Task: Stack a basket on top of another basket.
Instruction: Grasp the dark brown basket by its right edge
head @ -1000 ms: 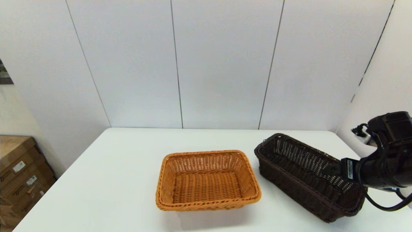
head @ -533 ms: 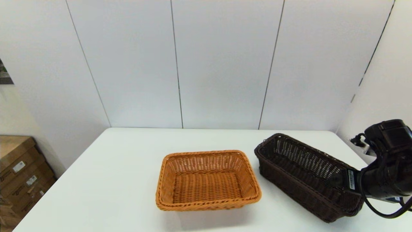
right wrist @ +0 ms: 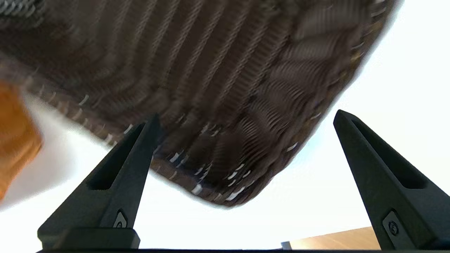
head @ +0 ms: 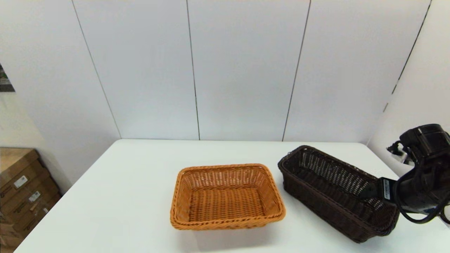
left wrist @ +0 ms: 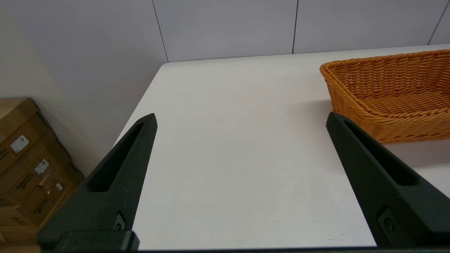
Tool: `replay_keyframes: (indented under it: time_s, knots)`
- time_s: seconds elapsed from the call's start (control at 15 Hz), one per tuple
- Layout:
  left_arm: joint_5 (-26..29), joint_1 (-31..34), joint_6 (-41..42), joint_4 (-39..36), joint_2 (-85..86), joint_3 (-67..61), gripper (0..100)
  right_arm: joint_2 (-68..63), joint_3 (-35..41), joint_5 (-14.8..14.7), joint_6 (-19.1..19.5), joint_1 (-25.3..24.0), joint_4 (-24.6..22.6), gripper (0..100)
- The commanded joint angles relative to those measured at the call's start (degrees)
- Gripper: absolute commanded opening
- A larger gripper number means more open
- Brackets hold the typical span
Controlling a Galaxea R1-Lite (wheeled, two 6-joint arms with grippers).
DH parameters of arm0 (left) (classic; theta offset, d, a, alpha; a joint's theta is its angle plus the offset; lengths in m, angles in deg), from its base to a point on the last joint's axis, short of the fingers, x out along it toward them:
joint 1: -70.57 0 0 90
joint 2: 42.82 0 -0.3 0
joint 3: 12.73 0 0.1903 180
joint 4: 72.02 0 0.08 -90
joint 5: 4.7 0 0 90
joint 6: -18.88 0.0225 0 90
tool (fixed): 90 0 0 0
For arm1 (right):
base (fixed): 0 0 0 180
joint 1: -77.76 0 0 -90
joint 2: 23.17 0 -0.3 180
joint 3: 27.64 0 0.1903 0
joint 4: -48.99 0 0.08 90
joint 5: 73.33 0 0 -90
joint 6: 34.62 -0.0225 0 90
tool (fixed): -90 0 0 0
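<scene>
The right gripper [head: 367, 191] reaches into the near end of the dark basket [head: 330, 186] in the head view, its tips hidden among the weave. The orange basket [head: 226, 196] sits just beside it on the white surface [head: 123, 196], apart.

Left wrist view: the left gripper [left wrist: 242, 123] hangs spread wide over bare surface — nothing held — near the orange basket.

Right wrist view: the fingers [right wrist: 119, 175] stand wide apart, the dark basket's corner between them, ungripped.

Dark brown basket [head: 327, 186], orange basket [head: 226, 196]
</scene>
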Motion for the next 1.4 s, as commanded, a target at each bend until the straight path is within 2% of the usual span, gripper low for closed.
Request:
replay_keyframes:
  time_s: [0.07, 0.2, 0.33, 0.47, 1.27, 1.33, 1.4]
  knots:
    - [-0.01, -0.04, 0.01, -0.01, 0.02, 0.00, 100, -2.04, -1.02, -0.58, -0.06, 1.36, 0.12, 100]
    - [-0.01, 0.05, 0.01, -0.01, 0.02, 0.00, 100, -2.65, -0.85, -0.58, -0.24, 1.45, 0.12, 100]
    - [-0.01, -0.04, 0.01, -0.01, 0.02, 0.00, 100, -3.79, -0.76, -1.90, -0.41, 1.54, 0.47, 100]
    - [-0.01, 0.05, 0.01, -0.01, 0.02, 0.00, 100, -6.17, -1.02, -3.13, -3.14, 1.54, 0.38, 100]
    - [-0.01, -0.04, 0.01, -0.01, 0.02, 0.00, 100, -16.98, -1.11, -3.13, -5.60, 2.94, -0.32, 100]
    - [-0.01, -0.04, 0.01, -0.01, 0.02, 0.00, 100, -16.89, -1.11, -3.13, -5.60, 2.94, -0.32, 0]
    - [-0.01, 0.05, 0.01, -0.01, 0.02, 0.00, 100, -16.71, -1.11, -3.13, -5.60, 3.03, -0.32, 0]
